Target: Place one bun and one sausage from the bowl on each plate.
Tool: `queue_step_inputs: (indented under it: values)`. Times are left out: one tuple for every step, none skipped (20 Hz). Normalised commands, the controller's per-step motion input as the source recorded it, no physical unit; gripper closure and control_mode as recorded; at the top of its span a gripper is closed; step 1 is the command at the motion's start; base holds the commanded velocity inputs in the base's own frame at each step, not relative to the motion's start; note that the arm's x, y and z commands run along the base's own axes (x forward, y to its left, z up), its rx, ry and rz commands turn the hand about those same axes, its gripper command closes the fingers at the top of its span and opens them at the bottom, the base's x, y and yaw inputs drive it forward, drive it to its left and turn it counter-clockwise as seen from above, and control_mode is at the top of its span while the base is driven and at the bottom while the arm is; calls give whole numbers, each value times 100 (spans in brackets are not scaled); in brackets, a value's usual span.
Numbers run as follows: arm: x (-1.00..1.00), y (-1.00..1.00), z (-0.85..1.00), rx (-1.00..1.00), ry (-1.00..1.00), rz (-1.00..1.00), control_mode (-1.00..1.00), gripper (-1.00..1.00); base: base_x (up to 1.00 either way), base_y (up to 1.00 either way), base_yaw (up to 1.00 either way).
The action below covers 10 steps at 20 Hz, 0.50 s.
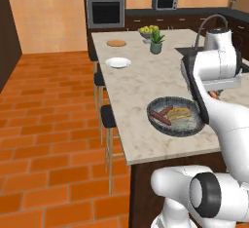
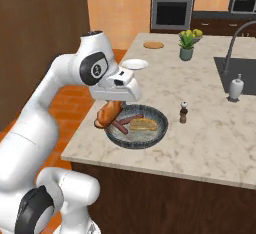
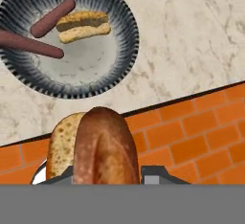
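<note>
Gripper point(image 2: 107, 114): I see it clamped on a bun point(image 3: 98, 146), held above the counter point(image 2: 200, 128) edge beside the bowl point(image 3: 119, 60).
Bowl: holds two sausages point(image 3: 33, 43) and one bun.
Plates: wooden point(image 1: 116, 43) and white point(image 1: 118, 63), far along the counter, well apart from the bowl.

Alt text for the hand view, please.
A brown bun fills the foreground, held in the gripper above the counter edge and orange tiled floor. Behind it, a dark ribbed bowl on marble holds two sausages and another bun.
</note>
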Motion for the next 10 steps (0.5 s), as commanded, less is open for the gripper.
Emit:
queue_step_inputs:
  values:
    - [-97,0,100,14,0,-17,-100,100,0,0,0]
    - [-92,0,100,11,0,-16,-100,100,0,0,0]
    - [-86,0,91,9,-1,-13,-100,100,0,0,0]
    - [-89,0,71,9,-2,-10,-100,100,0,0,0]
    - [-89,0,49,3,-1,-9,-100,100,0,0,0]
    - [0,0,0,0,0,0,100,100,-91,19,-8]
    - [0,0,0,0,0,0,100,100,-100,46,-9]
    - [0,0,0,0,0,0,100,100,-100,91,-15]
    - [0,0,0,0,0,0,100,100,-100,100,-22]
    - [0,0,0,0,0,0,100,100,-85,100,-27]
